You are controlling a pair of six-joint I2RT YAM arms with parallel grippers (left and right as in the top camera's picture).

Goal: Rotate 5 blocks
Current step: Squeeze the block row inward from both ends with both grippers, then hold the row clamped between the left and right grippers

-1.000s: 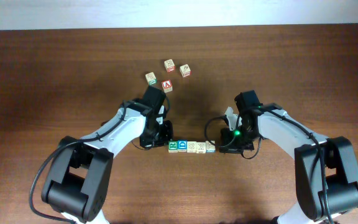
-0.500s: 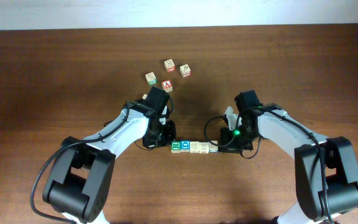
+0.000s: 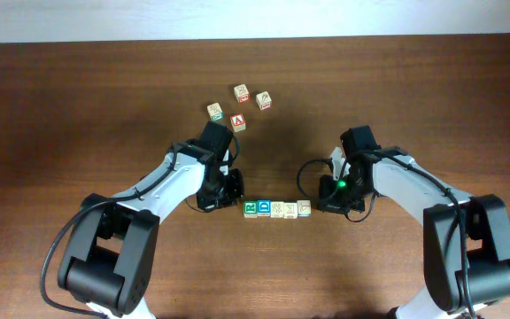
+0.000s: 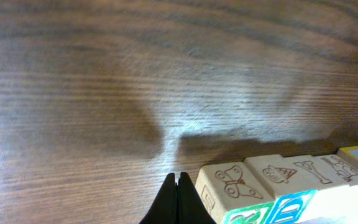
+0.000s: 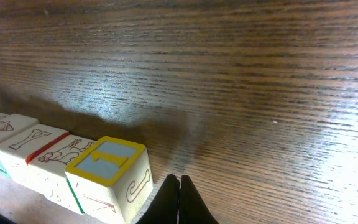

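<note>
1. Five blocks (image 3: 277, 209) lay in one touching row on the table (image 3: 78, 106), between both grippers.
2. Left gripper (image 4: 178, 186), fingers pressed together and empty, stood just beside one end.
3. Right gripper (image 5: 179, 186), likewise closed on nothing, stood beside the other end.
4. Four loose cubes (image 3: 241, 92) lay farther back.

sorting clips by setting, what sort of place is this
Probably a robotics lab or data-collection bench rather than a home: a left arm and a right arm reach over a bare wooden table, with a row of alphabet blocks between them and a few loose cubes farther back.
</note>
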